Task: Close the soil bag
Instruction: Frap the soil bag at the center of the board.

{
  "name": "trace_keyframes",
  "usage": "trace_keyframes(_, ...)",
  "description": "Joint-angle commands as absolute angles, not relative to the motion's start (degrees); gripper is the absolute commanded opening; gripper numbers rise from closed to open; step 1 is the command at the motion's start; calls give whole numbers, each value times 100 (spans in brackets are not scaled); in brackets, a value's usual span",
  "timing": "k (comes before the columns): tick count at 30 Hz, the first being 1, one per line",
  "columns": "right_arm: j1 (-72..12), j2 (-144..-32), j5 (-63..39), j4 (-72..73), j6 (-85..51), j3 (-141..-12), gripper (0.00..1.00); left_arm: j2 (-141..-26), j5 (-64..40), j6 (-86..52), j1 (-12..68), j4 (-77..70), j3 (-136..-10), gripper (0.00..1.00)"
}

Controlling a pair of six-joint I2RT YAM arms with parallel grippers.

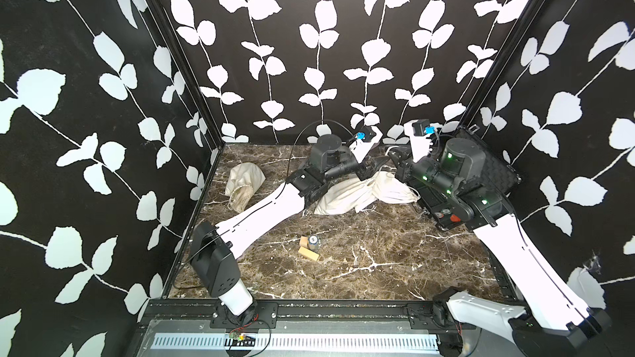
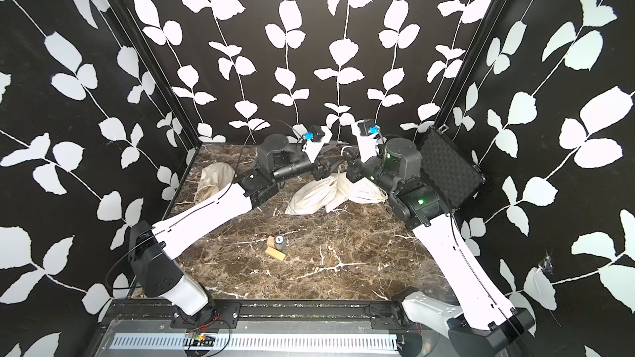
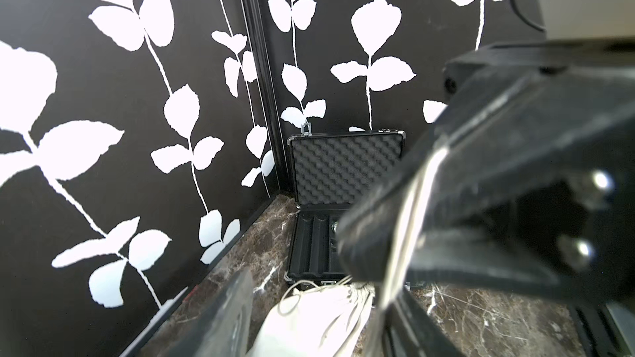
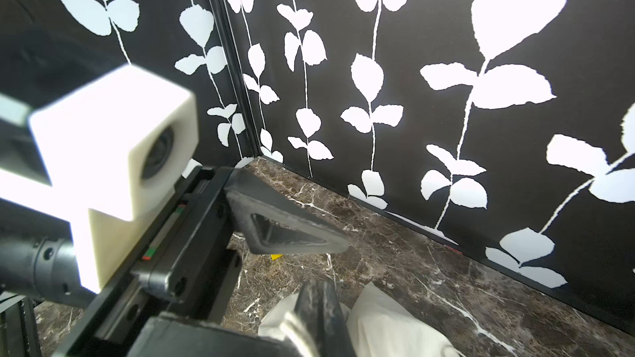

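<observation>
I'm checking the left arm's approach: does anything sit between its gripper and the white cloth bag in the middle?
Nothing visible. The left gripper hangs open over the white cloth drawstring bag; the right gripper pinches its white cord alongside.

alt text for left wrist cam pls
Close and blurred, the right gripper pinches the white drawstring. The cream soil bag lies under it on the marble table; an open foam-lined case stands in the corner.
</observation>
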State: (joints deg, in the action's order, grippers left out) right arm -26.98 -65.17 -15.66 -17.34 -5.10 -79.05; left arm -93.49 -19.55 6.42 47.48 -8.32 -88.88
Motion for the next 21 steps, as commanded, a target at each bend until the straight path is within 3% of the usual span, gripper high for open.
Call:
trace_keyframes(1,-2751,-6518,-1645,-1521,-409,-8120,0,-9431,-2209,879,4745,-459,-9189,46)
trace_keyframes(7,-2758,-6322,-1210,-1278,-283,-7755,3,-9391,-1763,787,4737,-163,-9379,1)
trace_keyframes(10,-2752,-5982,-652,-764,-263,-6991,23,-9269,-1257,516,4737,-84,-9414,0)
trace_keyframes(16,-2788,-5593,-574,429,-276,-5416,48,-9284,-469,-151,4668,306,-9671,0)
trace_keyframes(21,-3008,-5967,-1175,1631,-616,-4810,58,-9325,-566,-603,4598,300,-9771,0)
